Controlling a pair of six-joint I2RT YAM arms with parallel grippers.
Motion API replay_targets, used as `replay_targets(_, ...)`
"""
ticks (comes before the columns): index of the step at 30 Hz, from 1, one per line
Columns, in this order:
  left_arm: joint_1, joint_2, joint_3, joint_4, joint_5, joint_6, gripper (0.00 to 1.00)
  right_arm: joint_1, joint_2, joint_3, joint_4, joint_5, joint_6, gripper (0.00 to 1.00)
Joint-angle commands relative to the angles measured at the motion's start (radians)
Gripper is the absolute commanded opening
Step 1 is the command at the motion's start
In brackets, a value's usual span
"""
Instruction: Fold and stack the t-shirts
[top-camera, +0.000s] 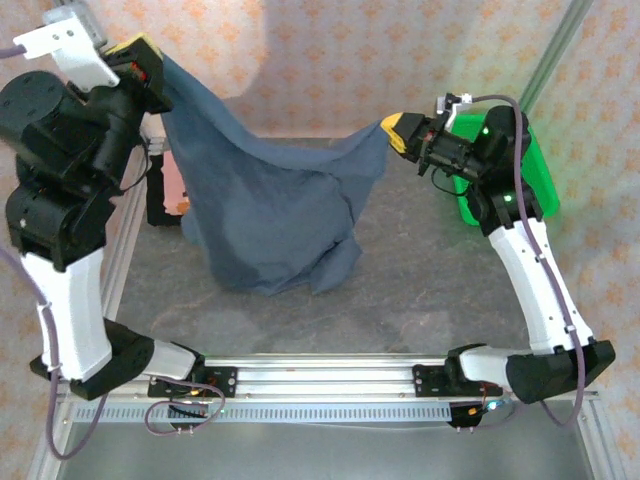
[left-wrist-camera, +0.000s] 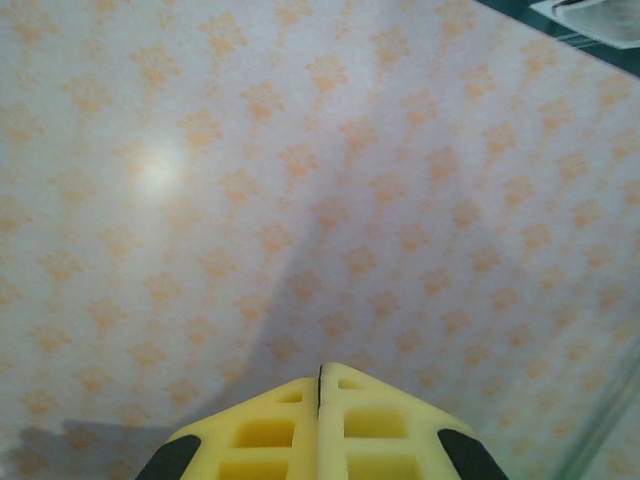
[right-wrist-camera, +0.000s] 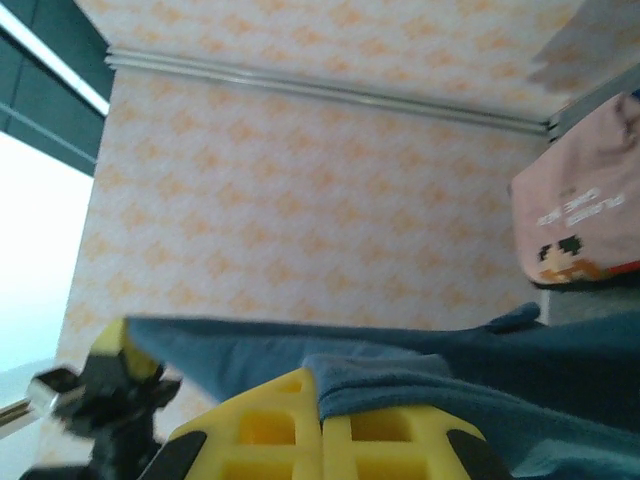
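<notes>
The slate-blue t-shirt (top-camera: 270, 200) hangs spread in the air between both grippers, its lower part crumpled on the table. My left gripper (top-camera: 148, 55) is raised at the back left, shut, with the shirt's upper corner running into it; in the left wrist view the fingertips (left-wrist-camera: 300, 400) press together and no cloth shows. My right gripper (top-camera: 392, 130) is shut on the shirt's other corner, and blue cloth (right-wrist-camera: 420, 365) lies pinched over its fingers (right-wrist-camera: 270, 420). The salmon-pink t-shirt (top-camera: 172, 185) (right-wrist-camera: 575, 215) lies at the left on a black one (top-camera: 160, 212), both partly hidden.
A green mesh basket (top-camera: 535, 175) stands at the back right behind the right arm. The grey tabletop (top-camera: 420, 290) stretches in front of the hanging shirt. A patterned wall (left-wrist-camera: 300, 180) backs the table.
</notes>
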Motion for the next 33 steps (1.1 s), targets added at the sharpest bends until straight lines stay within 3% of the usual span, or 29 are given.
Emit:
replay_targets(1, 0.023, 0.084, 0.038, 0.098, 0.012, 0.071, 0.0, -0.005, -0.052, -0.027, 0.063, 0.082, 0.104, 0.0)
replay_targets(6, 0.023, 0.248, 0.043, 0.161, 0.123, 0.015, 0.0, -0.046, -0.078, -0.165, 0.045, 0.12, 0.084, 0.0)
replay_targets(10, 0.02, 0.406, 0.043, 0.221, 0.168, -0.03, 0.0, -0.134, -0.073, -0.253, 0.063, 0.134, 0.089, 0.0)
replay_targets(20, -0.038, 0.808, 0.069, 0.299, 0.283, -0.2, 0.0, -0.225, 0.021, -0.301, -0.072, 0.163, -0.095, 0.0)
replay_targets(22, -0.028, 0.851, 0.07, 0.261, 0.312, -0.255, 0.71, -0.245, 0.046, -0.299, -0.092, 0.17, -0.122, 0.0)
replay_targets(24, -0.01, 0.835, 0.067, 0.193, 0.365, -0.312, 0.98, -0.267, 0.064, -0.301, -0.099, 0.173, -0.136, 0.0)
replay_targets(29, -0.067, 0.577, -0.074, -0.05, 0.377, -0.249, 1.0, -0.294, 0.099, -0.285, -0.161, 0.192, -0.215, 0.0)
replay_targets(31, -0.111, 0.434, -0.204, -0.128, 0.356, -0.225, 1.0, -0.294, 0.11, -0.286, -0.178, 0.195, -0.236, 0.0)
replay_targets(33, -0.133, 0.291, -0.404, -0.161, 0.411, -0.283, 0.99, -0.294, 0.125, -0.285, -0.194, 0.19, -0.256, 0.0)
